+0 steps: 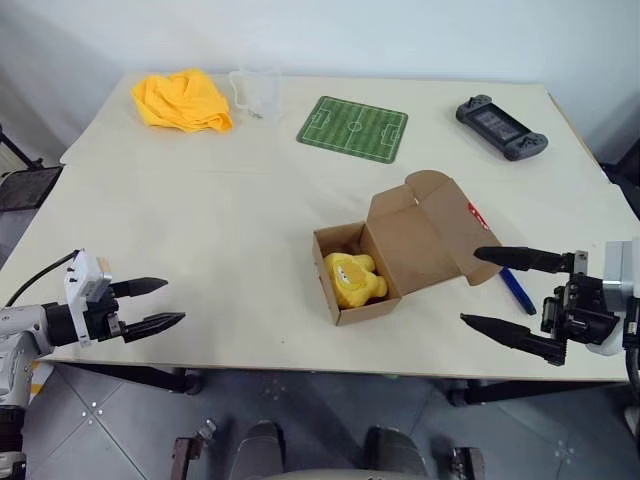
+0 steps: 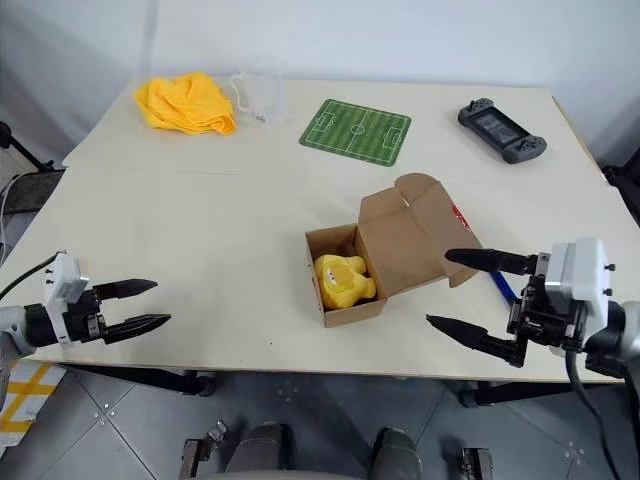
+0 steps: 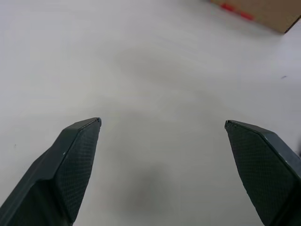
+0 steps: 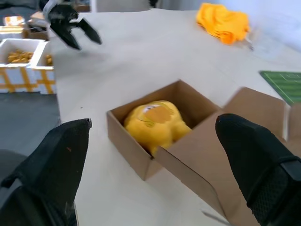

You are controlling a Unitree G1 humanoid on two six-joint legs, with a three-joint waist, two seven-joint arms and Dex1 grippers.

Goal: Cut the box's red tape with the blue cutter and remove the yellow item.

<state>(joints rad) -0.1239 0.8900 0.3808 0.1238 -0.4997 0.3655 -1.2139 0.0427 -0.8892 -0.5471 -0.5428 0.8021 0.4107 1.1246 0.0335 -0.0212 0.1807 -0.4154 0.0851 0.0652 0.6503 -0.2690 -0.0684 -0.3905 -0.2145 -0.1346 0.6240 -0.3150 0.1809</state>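
Our left claw [image 1: 148, 305] and right claw [image 1: 492, 290] hang spread and empty over the counter's [image 1: 240, 210] near edge, flanking the box [image 1: 400, 255], open with the yellow item [image 1: 353, 278] inside; the blue cutter [image 1: 516, 289] lies beside its lid.

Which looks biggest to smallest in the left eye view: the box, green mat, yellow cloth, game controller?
1. box
2. green mat and yellow cloth: look alike, no ranking
3. game controller
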